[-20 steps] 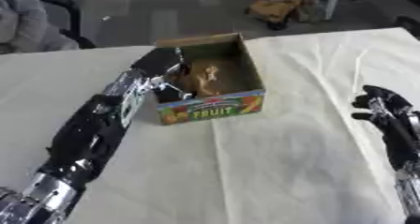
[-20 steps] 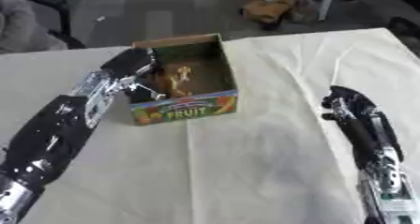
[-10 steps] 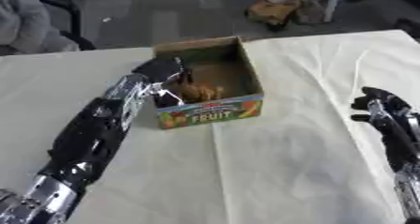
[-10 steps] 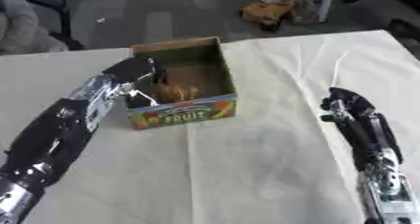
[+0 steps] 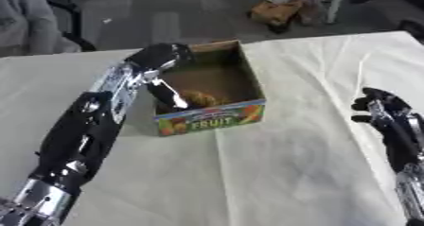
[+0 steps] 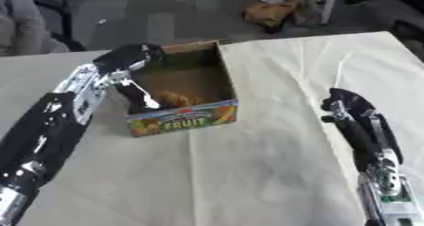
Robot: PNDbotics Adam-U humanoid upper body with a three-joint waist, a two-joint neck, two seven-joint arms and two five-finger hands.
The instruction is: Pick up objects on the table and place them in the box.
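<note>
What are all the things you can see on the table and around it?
Box: one, brown cardboard with a colourful printed front, on the table left of centre.
Object in the box: one, yellowish-brown, at the box's near end; what it is cannot be told.
Table cloth: one, cream, covering the table.
Bundle on the floor: one, tan, beyond the table's far edge.
Left hand: one, black and silver, reaching down inside the box at its left wall.
Right hand: one, black, raised above the cloth at the right edge, holding nothing.
</note>
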